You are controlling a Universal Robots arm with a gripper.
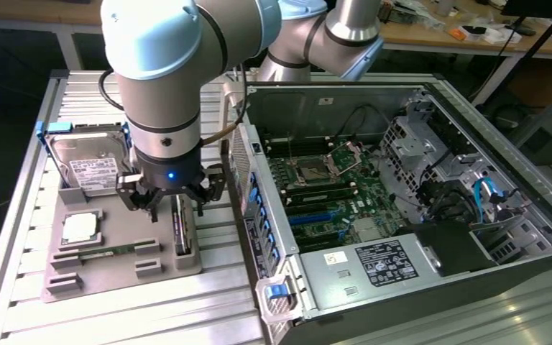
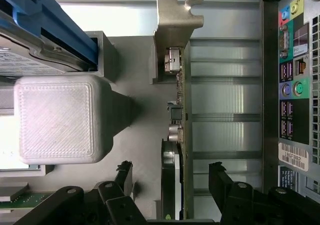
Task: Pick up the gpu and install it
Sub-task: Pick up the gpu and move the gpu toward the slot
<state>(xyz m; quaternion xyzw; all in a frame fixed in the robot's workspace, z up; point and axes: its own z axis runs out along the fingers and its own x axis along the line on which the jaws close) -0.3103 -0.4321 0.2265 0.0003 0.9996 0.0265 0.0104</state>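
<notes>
Hard drive (image 1: 89, 162), processor (image 1: 80, 228) and memory stick (image 1: 113, 251) on grey tray (image 1: 103, 279) beside open computer case (image 1: 305, 108)

Setting: a robotics lab or test bench, not a home or an office. Evidence: an industrial arm (image 1: 161, 79) reaches over a table (image 1: 141, 316) of aluminium profile slats. An open PC case (image 1: 305, 108) lies on it, motherboard (image 1: 329, 190) exposed. A grey 3D-printed fixture (image 1: 113, 277) has slots holding loose parts: hard drive (image 1: 89, 165), CPU (image 1: 81, 228), gpu (image 1: 182, 237). Wooden workbenches (image 1: 430, 36) behind carry clutter. Wrist view: layered print texture on a fixture block (image 2: 55, 117).
</notes>
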